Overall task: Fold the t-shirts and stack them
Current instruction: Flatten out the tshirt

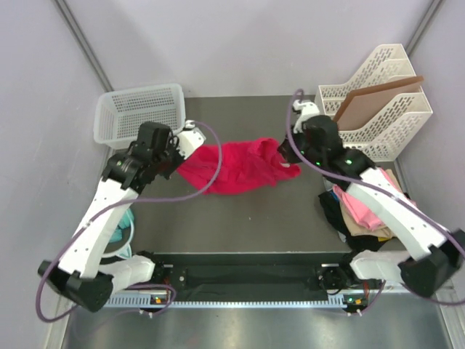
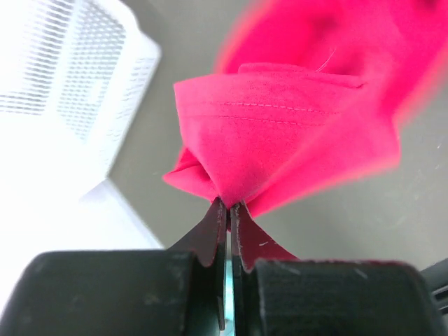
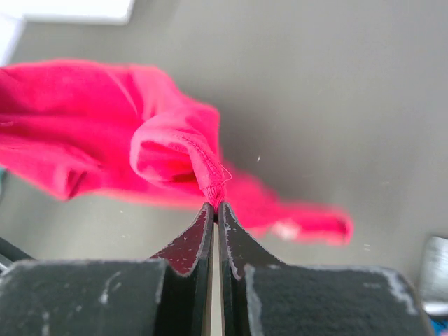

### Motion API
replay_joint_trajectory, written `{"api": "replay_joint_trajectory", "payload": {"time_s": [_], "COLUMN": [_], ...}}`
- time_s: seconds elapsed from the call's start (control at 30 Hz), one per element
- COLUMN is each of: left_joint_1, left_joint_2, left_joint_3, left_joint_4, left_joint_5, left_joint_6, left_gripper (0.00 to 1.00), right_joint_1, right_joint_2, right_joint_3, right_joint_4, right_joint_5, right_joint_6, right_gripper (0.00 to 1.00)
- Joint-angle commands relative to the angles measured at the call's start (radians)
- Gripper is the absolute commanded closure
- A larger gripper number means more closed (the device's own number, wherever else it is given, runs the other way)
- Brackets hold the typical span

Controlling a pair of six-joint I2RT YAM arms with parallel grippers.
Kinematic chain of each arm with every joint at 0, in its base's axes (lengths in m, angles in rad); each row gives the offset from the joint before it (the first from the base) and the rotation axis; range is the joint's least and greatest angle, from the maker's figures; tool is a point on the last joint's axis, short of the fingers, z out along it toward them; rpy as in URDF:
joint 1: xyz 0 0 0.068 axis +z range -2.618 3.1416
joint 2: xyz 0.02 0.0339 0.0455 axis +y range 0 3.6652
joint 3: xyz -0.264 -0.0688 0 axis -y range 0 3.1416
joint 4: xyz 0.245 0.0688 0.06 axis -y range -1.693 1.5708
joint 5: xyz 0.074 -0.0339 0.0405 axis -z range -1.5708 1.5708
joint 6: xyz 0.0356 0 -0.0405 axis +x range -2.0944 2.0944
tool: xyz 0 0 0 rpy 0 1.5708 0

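You're basically at the start here. The crimson t-shirt [image 1: 236, 169] is strung between the two arms over the far middle of the table [image 1: 290, 218]. It's bunched and wrinkled, with no fold in it that I can see.

- **Left gripper:** the left gripper [image 2: 228, 210] is pressed together on a hemmed edge at the shirt's left end, and the cloth puffs up right above the tips.
- **Right gripper:** the right gripper [image 3: 215, 210] is doing the same on a stitched edge at the right end, pinching a little rolled lip of fabric.
- **Middle of the shirt:** it sags toward the table, but I can't tell from the overhead view whether it actually touches.

What's left is pretty much everything. This shirt needs spreading flat before any fold will come out clean, and with both pinches on bunched edges I'd guess you'll need to pull it wider or regrip.

The heap of other shirts [image 1: 361, 211] sits on the right side under the right arm. I can see light pink, beige and black, all crumpled together and none folded.

No neat stack shows anywhere. The white basket [image 1: 138, 109] at far left looks like it has nothing in it.
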Motion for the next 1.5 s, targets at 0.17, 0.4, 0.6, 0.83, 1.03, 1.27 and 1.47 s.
{"api": "replay_joint_trajectory", "payload": {"time_s": [0.17, 0.4, 0.6, 0.83, 1.03, 1.27, 1.47], "left_joint_1": [0.005, 0.025, 0.025, 0.026, 0.034, 0.161, 0.302], "left_joint_2": [-0.342, -0.545, -0.482, -0.393, -0.202, 0.118, 0.329], "left_joint_3": [-0.267, -0.434, -0.276, -0.482, -0.667, -0.613, -0.426], "left_joint_4": [0.025, 0.218, 0.048, 0.117, 0.371, 0.66, 0.768], "left_joint_5": [-0.244, -0.359, -0.212, -0.111, -0.134, -0.134, -0.151], "left_joint_6": [0.176, 0.226, 0.134, 0.121, 0.166, 0.222, 0.195], "left_gripper": [1.0, 1.0, 1.0, 1.0, 1.0, 1.0, 1.0], "right_joint_1": [-0.003, -0.006, -0.006, -0.062, -0.2, -0.24, -0.254], "right_joint_2": [-0.279, -0.367, -0.399, -0.285, -0.037, 0.278, 0.487], "right_joint_3": [-0.039, 0.053, 0.079, -0.118, -0.22, -0.025, 0.179], "right_joint_4": [-0.204, -0.347, -0.401, -0.261, -0.022, 0.071, 0.107], "right_joint_5": [0.213, 0.306, 0.291, 0.284, 0.202, 0.265, 0.265], "right_joint_6": [0.001, 0.011, 0.032, 0.032, 0.018, -0.011, -0.054], "right_gripper": [1.0, 1.0, 1.0, 1.0, 1.0, 1.0, 1.0]}}
